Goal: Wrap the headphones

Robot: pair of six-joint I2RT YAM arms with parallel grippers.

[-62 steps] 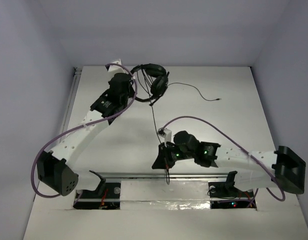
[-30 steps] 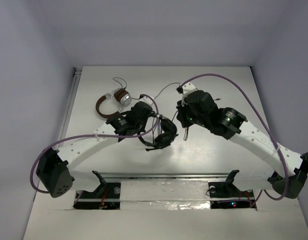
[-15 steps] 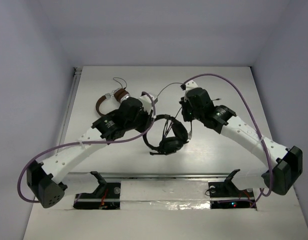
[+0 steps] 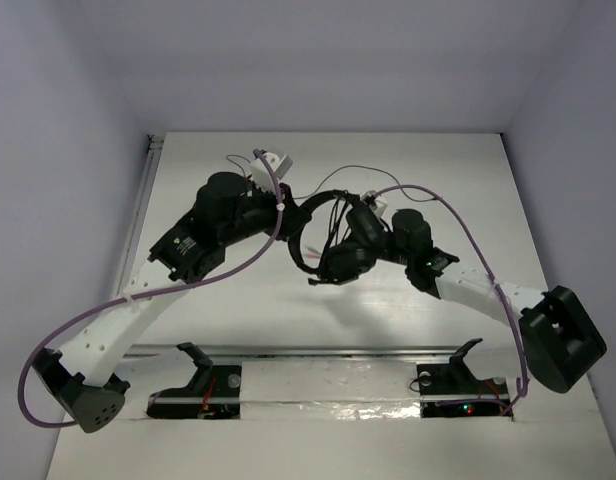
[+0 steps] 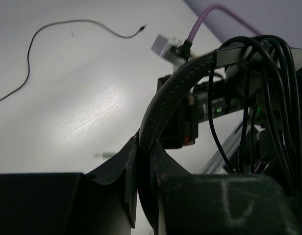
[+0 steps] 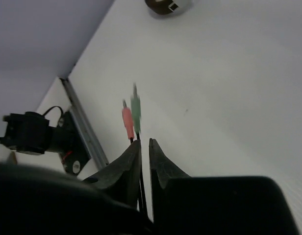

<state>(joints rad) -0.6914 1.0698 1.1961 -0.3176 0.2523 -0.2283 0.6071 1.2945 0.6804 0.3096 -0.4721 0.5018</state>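
Note:
The black headphones (image 4: 318, 200) hang above the middle of the table. My left gripper (image 4: 293, 215) is shut on their padded headband (image 5: 180, 83), as the left wrist view shows at my left gripper (image 5: 143, 142). Several loops of the thin black cable (image 5: 268, 98) lie over the headband's far end. My right gripper (image 4: 333, 262) is close by the earcups, just right of the left gripper. In the right wrist view my right gripper (image 6: 145, 142) is shut on the cable's end. A pink plug (image 6: 127, 122) and a green plug (image 6: 136, 110) stick out past its tips.
The brown-banded headphones are mostly hidden behind my left arm in the top view; one earcup (image 6: 165, 5) shows in the right wrist view. Their thin cable (image 5: 28, 54) trails over the table. The metal rail (image 4: 328, 350) and arm mounts (image 6: 33, 137) line the near edge.
My left gripper carried the headphones from the back to the table's middle, then back a little. My right gripper, holding the cable end, swung from the near side round them to the earcups.

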